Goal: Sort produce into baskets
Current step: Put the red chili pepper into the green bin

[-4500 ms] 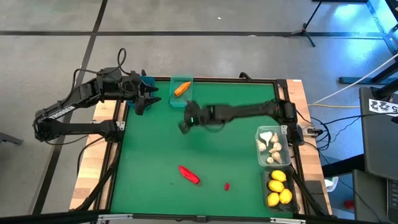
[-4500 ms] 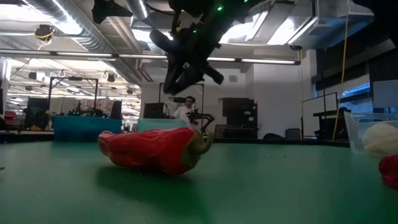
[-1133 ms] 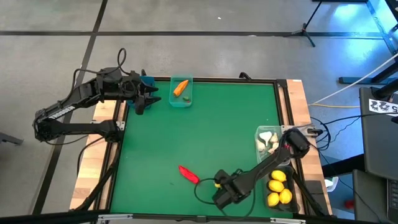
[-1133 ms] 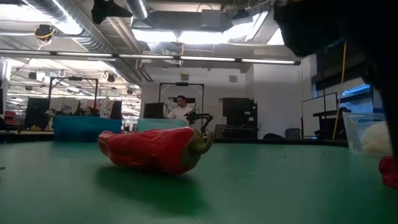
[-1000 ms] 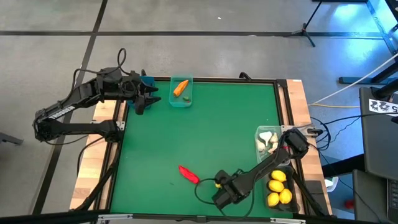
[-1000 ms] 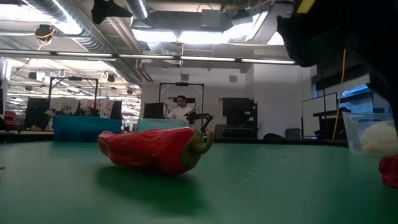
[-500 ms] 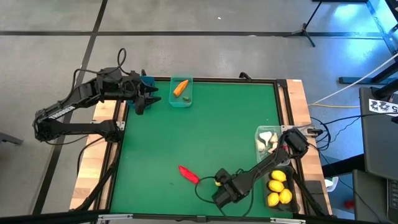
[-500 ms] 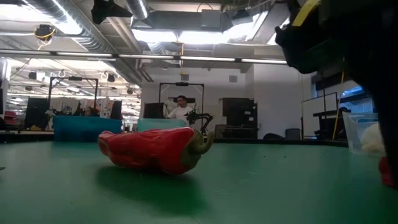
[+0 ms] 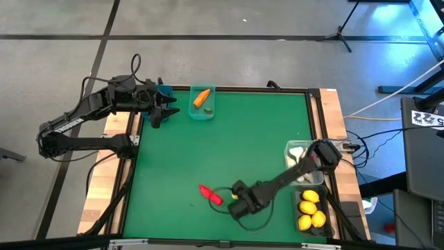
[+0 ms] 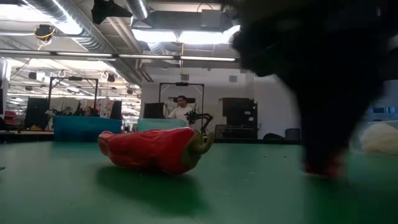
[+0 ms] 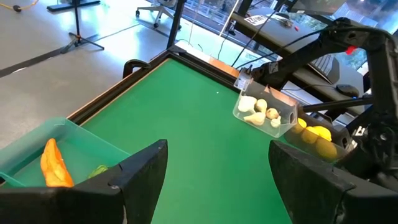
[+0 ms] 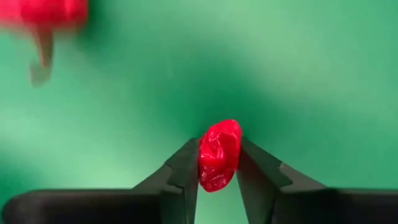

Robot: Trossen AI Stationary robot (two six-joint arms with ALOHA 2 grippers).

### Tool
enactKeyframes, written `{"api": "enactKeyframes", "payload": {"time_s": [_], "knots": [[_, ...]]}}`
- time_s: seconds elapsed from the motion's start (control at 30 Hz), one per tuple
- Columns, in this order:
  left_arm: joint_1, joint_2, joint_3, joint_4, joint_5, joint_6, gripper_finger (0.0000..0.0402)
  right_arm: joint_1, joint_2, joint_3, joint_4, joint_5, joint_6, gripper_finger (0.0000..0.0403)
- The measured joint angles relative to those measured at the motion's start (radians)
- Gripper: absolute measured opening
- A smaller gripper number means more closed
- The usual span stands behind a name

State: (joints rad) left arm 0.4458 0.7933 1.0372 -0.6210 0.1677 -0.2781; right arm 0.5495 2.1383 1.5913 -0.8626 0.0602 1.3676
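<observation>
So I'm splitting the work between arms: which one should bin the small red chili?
The right. Its gripper is already shut on the small red chili, near the big red pepper. The left gripper waits open at the far corner by the teal bin.

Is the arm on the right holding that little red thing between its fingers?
Yes, the right wrist view shows the small red piece pinched between the right gripper's two dark fingers above the green table.

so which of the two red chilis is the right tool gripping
The small chili, pinched in the right tool; the large chili lies free on the mat beside it.
</observation>
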Motion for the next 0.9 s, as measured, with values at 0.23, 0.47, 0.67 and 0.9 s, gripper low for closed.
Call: {"api": "enactKeyframes", "payload": {"time_s": [0.23,0.47,0.67,0.9], "knots": [[0.0,0.0,0.0,-0.001,0.0,0.001,0.0276,-0.183,-0.01,0.037,0.007,0.027,-0.272,0.0097],[0.0,0.0,0.0,-0.001,0.0,0.016,0.0276,-0.442,-0.011,0.153,0.088,0.101,-0.593,0.0098],[0.0,0.0,0.0,-0.001,0.0,0.016,0.0276,-0.657,-0.011,0.204,0.318,0.133,-0.742,0.0098],[0.0,0.0,0.0,-0.001,0.0,0.017,0.0276,-0.823,-0.001,0.204,0.574,0.089,-0.78,0.0098]]}}
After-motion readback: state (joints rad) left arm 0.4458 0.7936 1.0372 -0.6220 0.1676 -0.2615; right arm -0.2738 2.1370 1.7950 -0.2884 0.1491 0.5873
